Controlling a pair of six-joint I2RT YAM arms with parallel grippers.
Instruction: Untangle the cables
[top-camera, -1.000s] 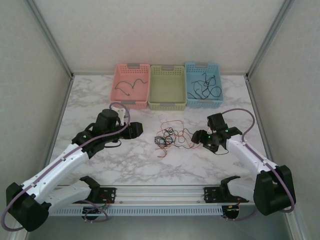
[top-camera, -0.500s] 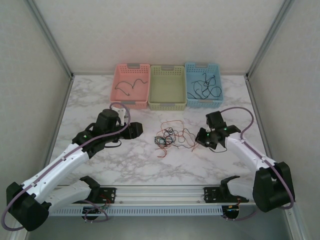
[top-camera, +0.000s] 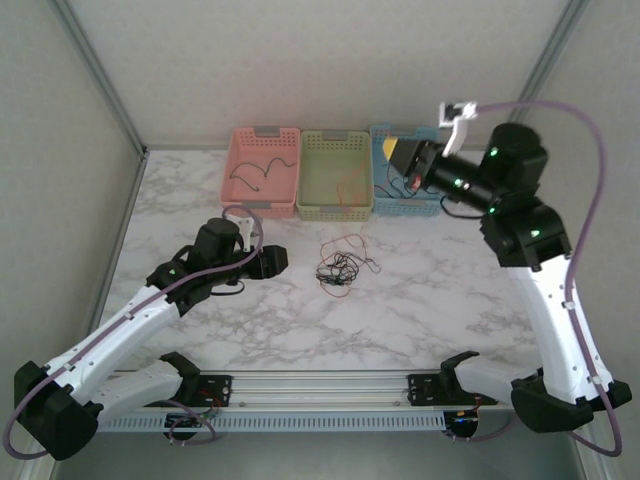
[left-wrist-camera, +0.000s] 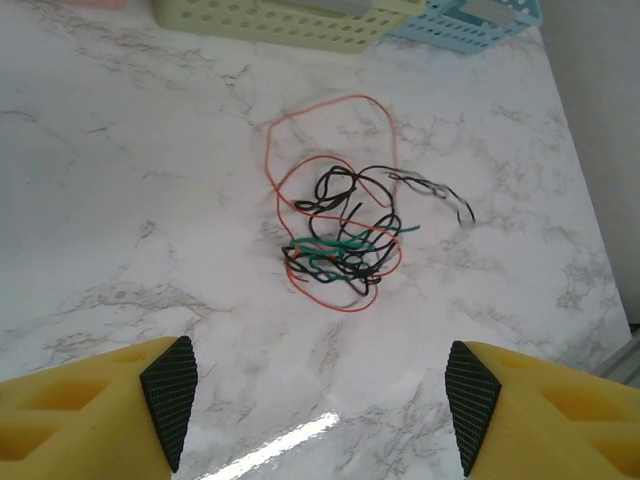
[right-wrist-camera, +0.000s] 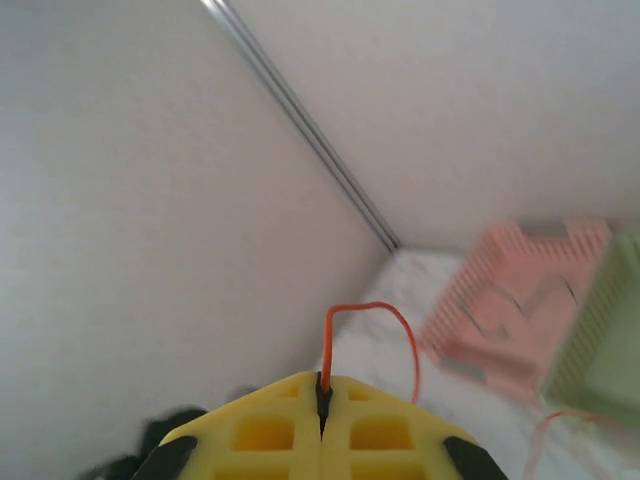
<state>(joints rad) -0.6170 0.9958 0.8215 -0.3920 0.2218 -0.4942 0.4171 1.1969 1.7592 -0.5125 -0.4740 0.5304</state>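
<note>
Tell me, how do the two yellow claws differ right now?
The left gripper is open and empty; the right gripper is shut on a red-orange cable. The left hangs low, facing the tangle; the right is high up by the blue basket. Both have yellow fingers.

We see a white, marble-patterned tabletop (top-camera: 440, 300) enclosed by pale walls (top-camera: 320, 60), with metal posts (top-camera: 100, 75) rising at the far corners. Along its twelve o'clock edge three perforated plastic baskets stand side by side: a pink basket (top-camera: 262, 207) toward eleven o'clock, a green basket (top-camera: 335, 210) in the middle, and a blue basket (top-camera: 405, 208) toward one o'clock. At six o'clock a metal rail (top-camera: 320, 385) runs along the near edge.
</note>
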